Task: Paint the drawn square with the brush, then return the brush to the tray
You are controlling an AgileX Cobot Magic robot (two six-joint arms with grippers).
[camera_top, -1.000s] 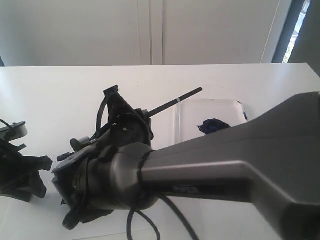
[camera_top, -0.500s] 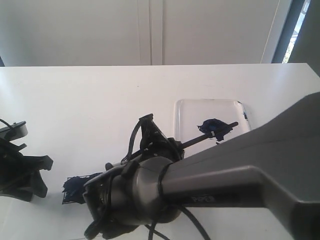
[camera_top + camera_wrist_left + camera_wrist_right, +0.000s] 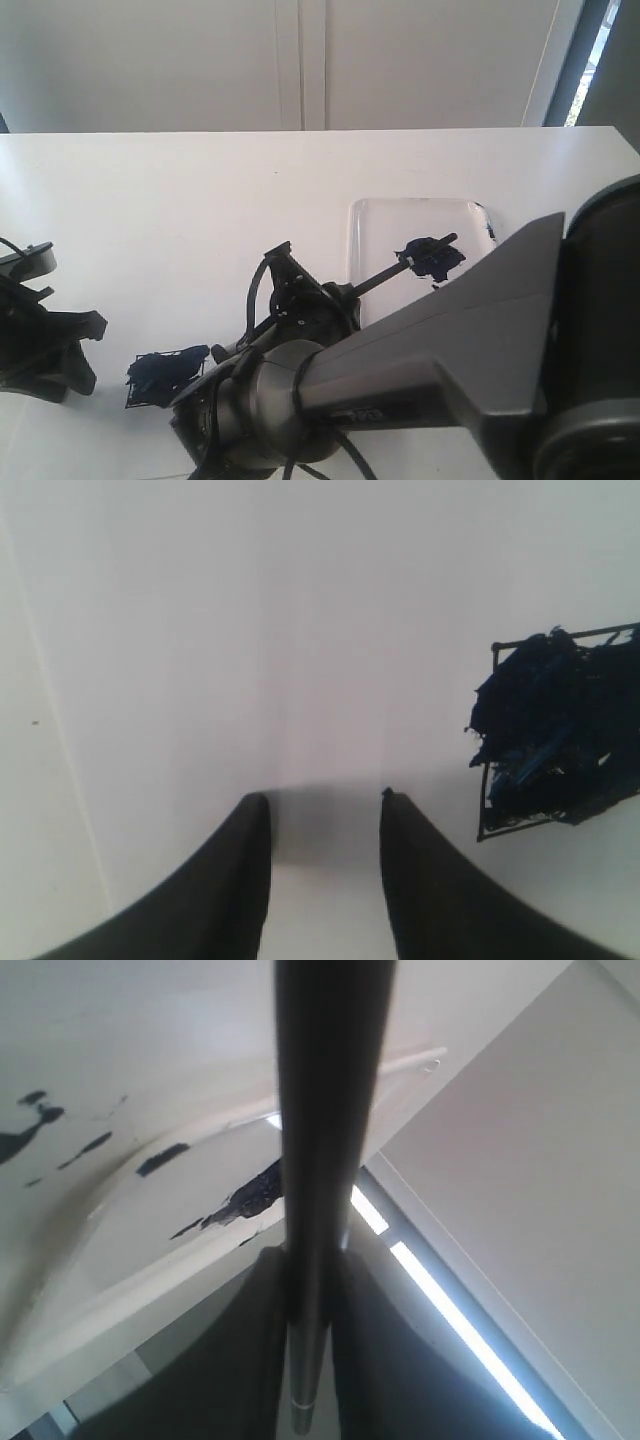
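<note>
The drawn square (image 3: 165,373) lies near the table's front, its inside smeared dark blue-black; the left wrist view shows the square (image 3: 555,735) too. My right gripper (image 3: 335,295) is shut on the brush (image 3: 385,275), whose thin black handle slants out over the tray (image 3: 385,225). The brush's far end hangs above the paint blob (image 3: 430,258). In the right wrist view the brush (image 3: 325,1110) runs between the gripper's (image 3: 305,1260) fingers, with the tray (image 3: 150,1210) behind. I cannot make out the bristles. My left gripper (image 3: 322,805) stands open over bare table, left of the square.
The right arm's grey forearm (image 3: 450,350) fills the lower right of the exterior view and hides the table under it. The left arm (image 3: 45,335) sits at the left edge. A white wall and a window strip (image 3: 590,60) stand behind the table.
My right gripper has moved right and toward the table's front, uncovering the painted square. The brush has swung down, so its far end now hangs over the tray's paint blob.
</note>
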